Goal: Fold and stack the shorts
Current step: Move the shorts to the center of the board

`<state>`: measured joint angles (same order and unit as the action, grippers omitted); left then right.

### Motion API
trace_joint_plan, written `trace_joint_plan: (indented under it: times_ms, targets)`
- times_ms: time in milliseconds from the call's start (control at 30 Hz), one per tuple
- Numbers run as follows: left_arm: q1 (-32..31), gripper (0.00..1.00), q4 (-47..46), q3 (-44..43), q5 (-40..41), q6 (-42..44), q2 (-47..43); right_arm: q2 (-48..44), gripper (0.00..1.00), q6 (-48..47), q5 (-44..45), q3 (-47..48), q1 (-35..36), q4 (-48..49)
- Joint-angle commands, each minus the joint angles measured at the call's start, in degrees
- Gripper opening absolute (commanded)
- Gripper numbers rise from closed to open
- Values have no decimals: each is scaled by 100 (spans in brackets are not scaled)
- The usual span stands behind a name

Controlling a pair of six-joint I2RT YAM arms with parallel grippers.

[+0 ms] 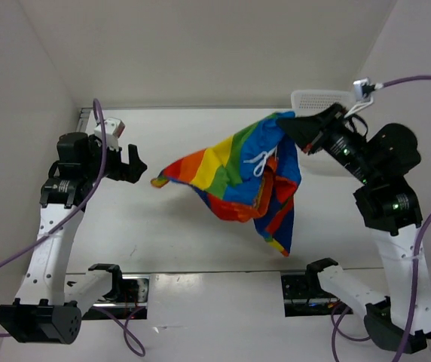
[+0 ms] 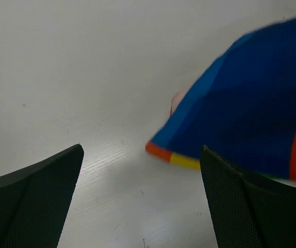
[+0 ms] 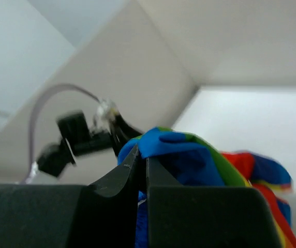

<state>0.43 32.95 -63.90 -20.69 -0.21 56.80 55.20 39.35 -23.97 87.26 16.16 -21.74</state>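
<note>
Right gripper (image 1: pixel 296 126) clamped a blue corner of the shorts (image 1: pixel 238 177), which hung over mid-table.
Left gripper (image 1: pixel 134 164) stood wide and empty near the orange tip. The step looked like spreading before folding, so it likely needed to catch that corner.

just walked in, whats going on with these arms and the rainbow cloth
The right gripper has its jaws shut on one corner of the shorts and holds them up, so they hang crumpled and unfolded. The left gripper is open beside the opposite corner, holding nothing. No fold is made yet.
</note>
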Motion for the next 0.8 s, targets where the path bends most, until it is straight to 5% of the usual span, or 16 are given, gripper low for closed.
trace_joint_plan:
  times_ms: [0, 100, 167, 233, 367, 533, 633, 667, 767]
  targets:
    - [-25, 99, -122, -202, 74, 21, -134, -194, 9, -15, -442, -1244, 36, -208]
    - [-25, 99, -184, -202, 74, 21, -11, 209, 30, -155, -215, -1686, 36, -15]
    - [-25, 99, -184, -342, 74, 21, 155, 909, 66, -445, 5, -1371, 36, -93]
    - [-25, 99, -114, -465, 74, 21, 261, 1455, 81, -656, 514, -916, 114, -567]
    - [-25, 99, -43, 67, -137, 21, -52, 857, 83, -509, 1366, -1438, 334, -700]
    - [-25, 99, -43, 1630, -629, 21, -975, -780, 54, -139, 1913, -3421, 387, -1225]
    - [-463, 99, -113, 1933, -308, 21, -1354, -1835, 54, 693, 1852, -4172, 720, -1343]
    - [-525, 99, -52, 1995, -156, 21, -1355, -2029, 66, 1079, 1756, -4330, 869, -1203]
    - [-596, 97, 159, 2329, 179, 21, -1417, -2312, 66, 2145, 1264, -5086, 1160, -535]
